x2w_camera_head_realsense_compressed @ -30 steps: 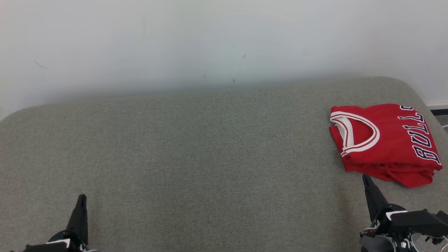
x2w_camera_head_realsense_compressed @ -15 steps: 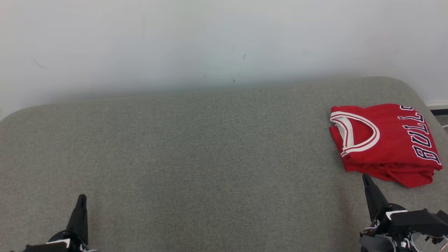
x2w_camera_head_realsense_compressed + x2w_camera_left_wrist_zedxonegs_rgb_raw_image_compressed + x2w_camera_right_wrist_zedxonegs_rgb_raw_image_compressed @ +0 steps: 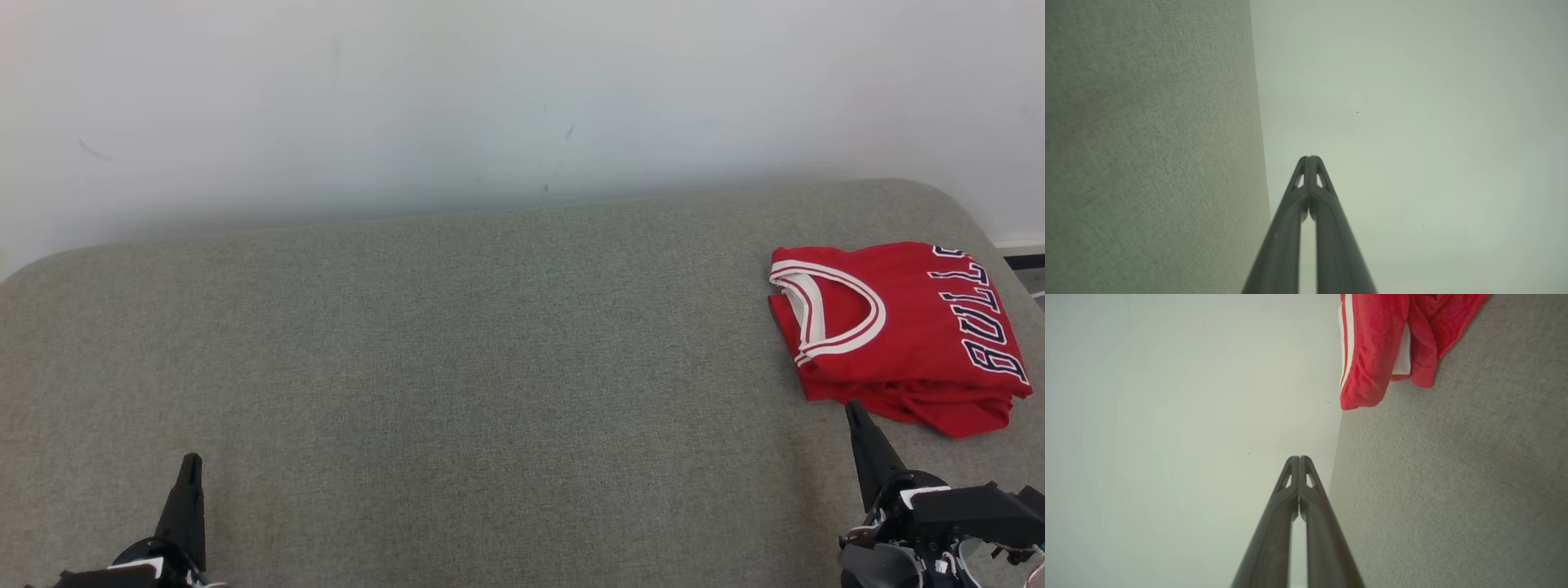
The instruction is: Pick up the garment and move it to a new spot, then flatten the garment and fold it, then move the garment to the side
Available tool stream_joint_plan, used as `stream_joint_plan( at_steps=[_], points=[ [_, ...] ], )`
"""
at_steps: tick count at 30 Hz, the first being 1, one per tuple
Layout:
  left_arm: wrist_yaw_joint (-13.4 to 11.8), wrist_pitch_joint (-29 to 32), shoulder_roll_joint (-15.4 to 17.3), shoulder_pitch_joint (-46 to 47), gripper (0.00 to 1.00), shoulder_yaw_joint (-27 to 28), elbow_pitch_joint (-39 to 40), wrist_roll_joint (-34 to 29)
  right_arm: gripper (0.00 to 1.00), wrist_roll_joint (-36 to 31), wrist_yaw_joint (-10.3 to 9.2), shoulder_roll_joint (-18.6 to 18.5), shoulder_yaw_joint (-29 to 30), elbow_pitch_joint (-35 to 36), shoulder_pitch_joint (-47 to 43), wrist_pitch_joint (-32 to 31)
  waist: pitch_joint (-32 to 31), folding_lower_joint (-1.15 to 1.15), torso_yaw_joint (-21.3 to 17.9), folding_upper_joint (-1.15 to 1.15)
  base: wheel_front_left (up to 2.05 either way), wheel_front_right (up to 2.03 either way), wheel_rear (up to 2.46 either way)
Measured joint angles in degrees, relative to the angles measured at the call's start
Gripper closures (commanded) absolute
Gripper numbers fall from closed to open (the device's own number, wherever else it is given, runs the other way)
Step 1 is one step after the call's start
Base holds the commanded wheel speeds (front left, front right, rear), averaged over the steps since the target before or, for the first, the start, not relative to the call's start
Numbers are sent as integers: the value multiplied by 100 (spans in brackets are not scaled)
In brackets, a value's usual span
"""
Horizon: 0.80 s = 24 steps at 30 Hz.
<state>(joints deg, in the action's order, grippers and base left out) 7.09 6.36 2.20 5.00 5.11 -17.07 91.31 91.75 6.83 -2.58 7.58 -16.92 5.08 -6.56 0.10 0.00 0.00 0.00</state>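
The garment [image 3: 898, 335] is a red jersey with white-trimmed neckline and dark lettering, folded into a compact rectangle at the far right of the grey padded surface [image 3: 490, 351]. Its red edge with white stripes [image 3: 1372, 347] shows at the top of the right wrist view. My right gripper [image 3: 854, 411] is shut and holds nothing, its tip just below the garment's near edge, apart from it. In the right wrist view its fingers [image 3: 1299, 458] are pressed together. At the lower left my left gripper [image 3: 192, 459] is also shut and holds nothing [image 3: 1310, 158].
A pale wall [image 3: 490, 98] rises behind the grey surface. The surface's rounded right corner [image 3: 963, 212] lies just behind the garment, with a strip of floor [image 3: 1030, 273] beyond its edge.
The right gripper has barely moved. The garment and the left gripper have not moved.
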Motion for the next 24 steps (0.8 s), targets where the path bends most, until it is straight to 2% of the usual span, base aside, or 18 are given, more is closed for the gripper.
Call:
stream_joint_plan(
  at_steps=[24],
  points=[
    [0,0,0,0,100,0,-1,0,100,0,0,0,0,-2,1,0,0,0,0,0,0,0,0]
  ],
)
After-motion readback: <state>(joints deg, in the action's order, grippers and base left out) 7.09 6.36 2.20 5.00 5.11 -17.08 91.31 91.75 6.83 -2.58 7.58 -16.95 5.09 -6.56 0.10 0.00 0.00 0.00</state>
